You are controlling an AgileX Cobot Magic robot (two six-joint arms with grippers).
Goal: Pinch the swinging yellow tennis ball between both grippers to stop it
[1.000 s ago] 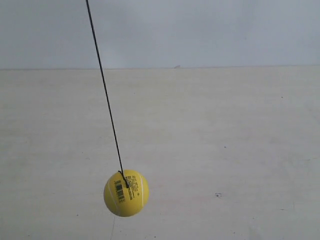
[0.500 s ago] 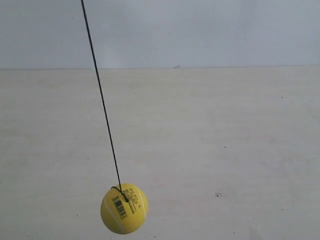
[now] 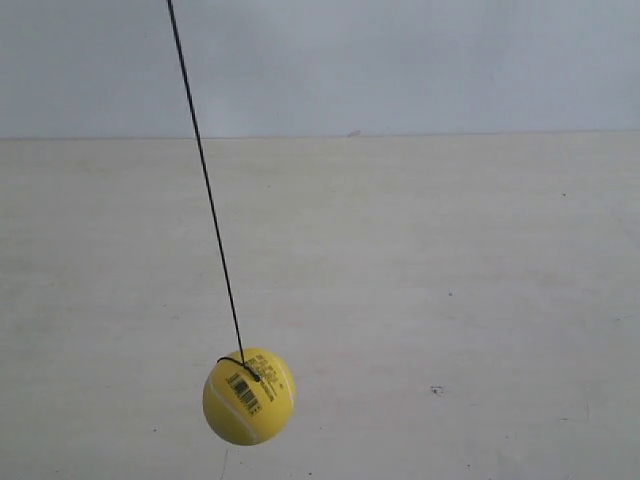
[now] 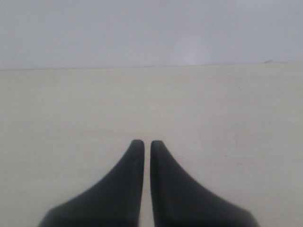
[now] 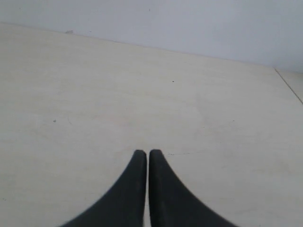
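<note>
The yellow tennis ball (image 3: 249,396) hangs on a thin black string (image 3: 205,190) low at the exterior view's left, its barcode facing the camera. It floats free above the pale table, with no gripper near it in that view. My left gripper (image 4: 143,142) is shut, its two black wedge jaws side by side with only a thin slit between them and nothing held. My right gripper (image 5: 144,152) is shut the same way, over bare table. Neither wrist view shows the ball.
A pale wooden table (image 3: 450,260) fills the scene, backed by a plain grey-white wall (image 3: 400,60). A small dark speck (image 3: 437,389) marks the table. The table's edge (image 5: 289,87) shows in the right wrist view.
The ball swings: it dipped lower half a second ago and has risen again, now slightly left of where it hung one second ago. The string's top shifted a little.
</note>
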